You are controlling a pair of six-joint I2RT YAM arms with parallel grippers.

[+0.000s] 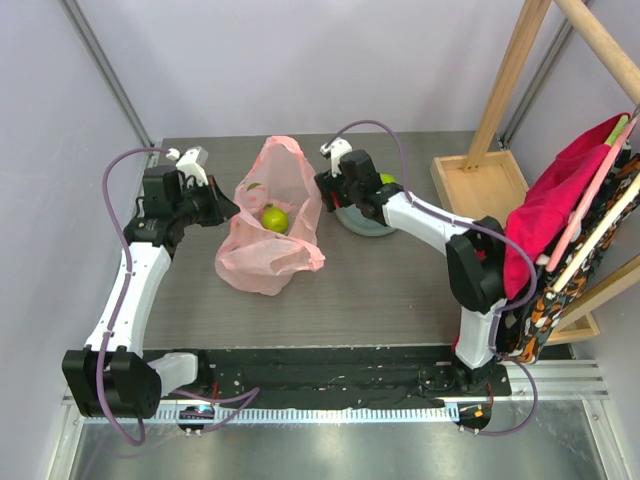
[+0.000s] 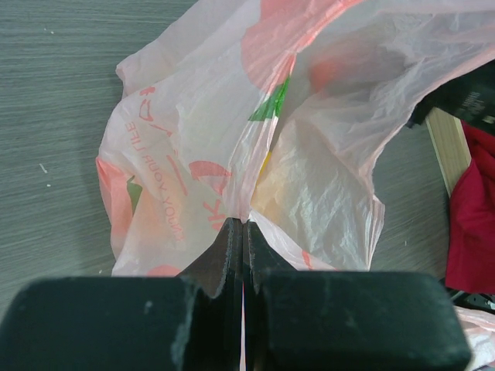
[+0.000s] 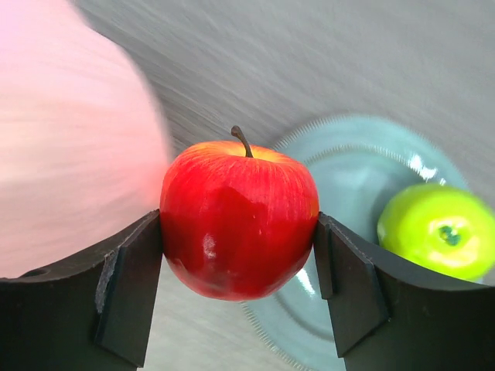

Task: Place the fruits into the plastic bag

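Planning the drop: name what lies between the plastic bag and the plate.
The right gripper, fingers closed on a red apple, sits between the plastic bag and the plate: placement shows in the top view, the apple in the right wrist view.

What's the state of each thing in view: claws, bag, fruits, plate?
left claw: shut on the plastic bag, pinching its film.
right claw: shut on the red apple.
plastic bag: crumpled on the table, a green fruit inside.
red apple: gripped on both sides, stem up.
green apple: resting on the plate.
plate: flat on the table.
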